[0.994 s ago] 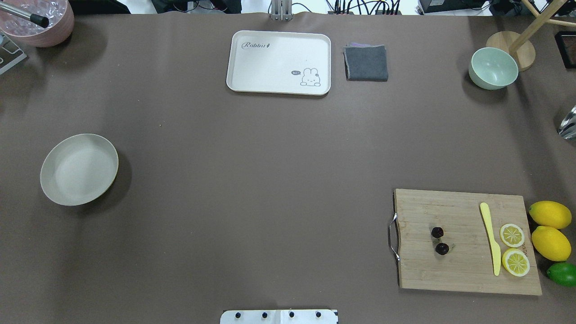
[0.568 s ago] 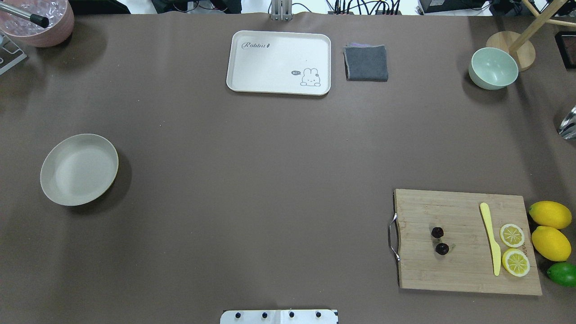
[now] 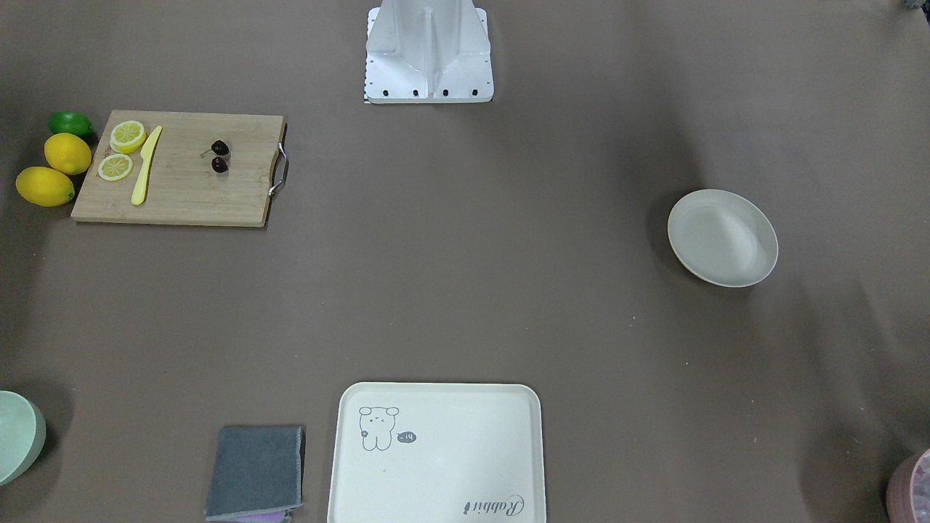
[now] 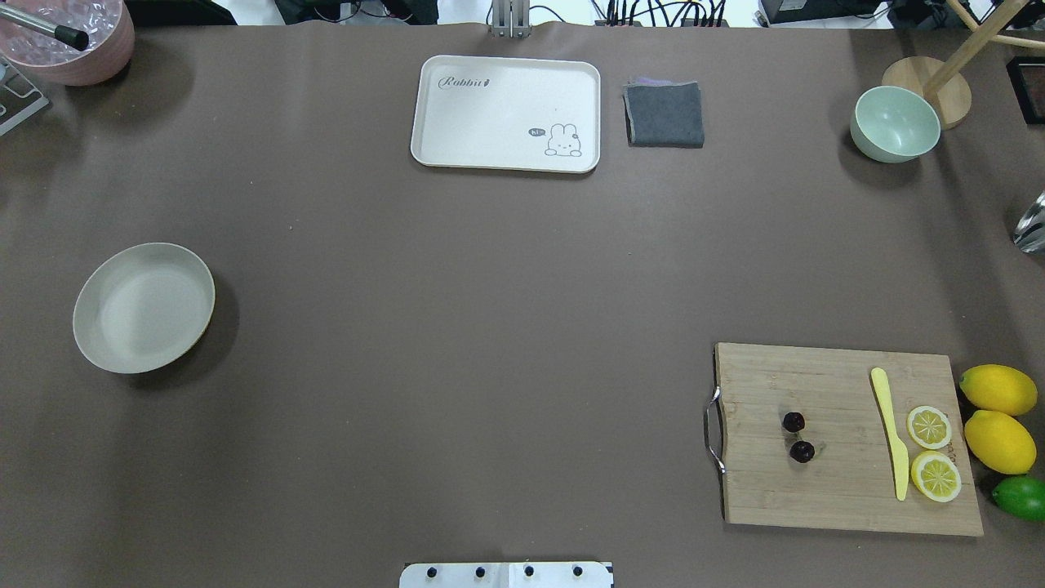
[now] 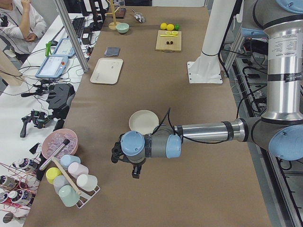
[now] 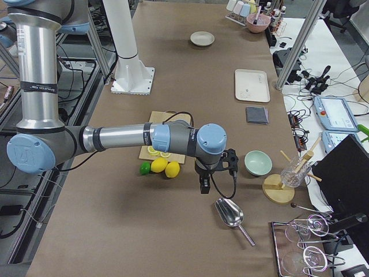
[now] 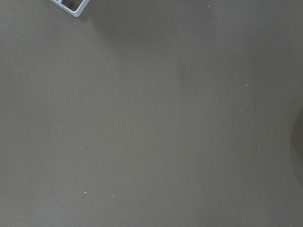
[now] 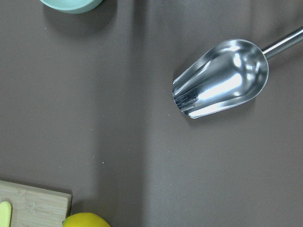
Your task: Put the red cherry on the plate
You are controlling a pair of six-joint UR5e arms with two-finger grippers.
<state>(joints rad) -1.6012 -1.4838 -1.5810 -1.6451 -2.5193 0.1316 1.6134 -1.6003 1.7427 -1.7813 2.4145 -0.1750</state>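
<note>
Here, both forearms are stretched level over the table, the left gripper near the plate, the right gripper seemingly pointed down beside the lemons. Whether either is open cannot be told. The red cherry is seen on the cutting board.

The left gripper and right gripper show only small and side-on, so their jaws are unreadable. The far-right bowl is cut off by the front view's edge.

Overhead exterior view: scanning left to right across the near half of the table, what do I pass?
plate → red cherry → yellow knife → lemon slices → whole lemons. The lime overlaps the lemons, so it is left out.
</note>
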